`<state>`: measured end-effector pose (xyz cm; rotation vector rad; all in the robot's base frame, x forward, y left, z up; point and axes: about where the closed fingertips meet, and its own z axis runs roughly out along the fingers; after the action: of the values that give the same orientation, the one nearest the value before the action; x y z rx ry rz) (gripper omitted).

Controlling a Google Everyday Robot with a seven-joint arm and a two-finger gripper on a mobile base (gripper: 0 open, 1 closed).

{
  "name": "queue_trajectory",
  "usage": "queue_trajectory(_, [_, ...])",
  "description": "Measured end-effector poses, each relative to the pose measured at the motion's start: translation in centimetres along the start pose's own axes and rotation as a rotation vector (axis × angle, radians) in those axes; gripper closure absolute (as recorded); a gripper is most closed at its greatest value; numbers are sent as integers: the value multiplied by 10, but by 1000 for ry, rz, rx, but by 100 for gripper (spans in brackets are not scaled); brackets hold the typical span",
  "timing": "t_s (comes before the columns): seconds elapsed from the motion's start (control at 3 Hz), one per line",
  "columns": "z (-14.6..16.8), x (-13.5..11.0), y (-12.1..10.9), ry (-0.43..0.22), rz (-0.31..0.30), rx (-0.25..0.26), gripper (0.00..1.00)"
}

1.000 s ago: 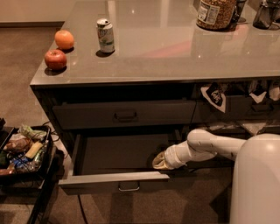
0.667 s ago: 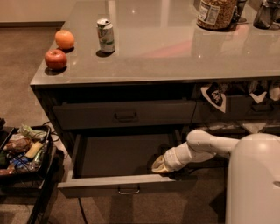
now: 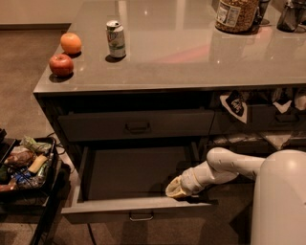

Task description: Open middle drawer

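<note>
Camera view, looking down on cabinet front. Item 1, middle drawer (image 3: 105, 210): dk grey metal, wide, low front w/ small loop handle (image 3: 141, 216) at centre. Standing open, extended well out of cabinet toward camera. Interior shallow, flat, dk grey. Item 2, gripper (image 3: 178, 190): tan tip on white arm (image 3: 229, 166), reaching in from right. Sitting inside drawer at front right corner, just behind front panel. Contact w/ drawer floor not discernible. Fingers together. Item 3, robot body (image 3: 282, 201): large white rounded shell, btm right, beside drawer. Item 4, upper drawer (image 3: 95, 127): taller front, bigger handle (image 3: 137, 127), closed, directly above open one. Item 5, countertop (image 3: 191, 52): grey, glossy, running full width of cabinet. On it, left end: red apple (image 3: 61, 65) near front left corner, orange (image 3: 71, 43) just behind. Soda can (image 3: 115, 39) upright, right of fruit, well apart from apple. Labelled jar (image 3: 234, 14) at rear right, cut off by top edge. Item 6, recess under counter, right side: hanging packet (image 3: 235, 103), dark print on white, plus other pale scraps, contents unclear. Item 7, black tray (image 3: 51, 141) on low stand, left of cabinet, holding assorted snack packets (image 3: 24, 160). Item 8, floor (image 3: 19, 95): brown carpet.
</note>
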<state>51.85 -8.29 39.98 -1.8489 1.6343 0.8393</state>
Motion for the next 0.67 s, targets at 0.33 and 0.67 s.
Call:
queue_trajectory(0.33, [-2, -3, 15, -26, 18, -10, 100])
queue_trajectory(0.67, [2, -6, 30, -68, 44, 0, 100])
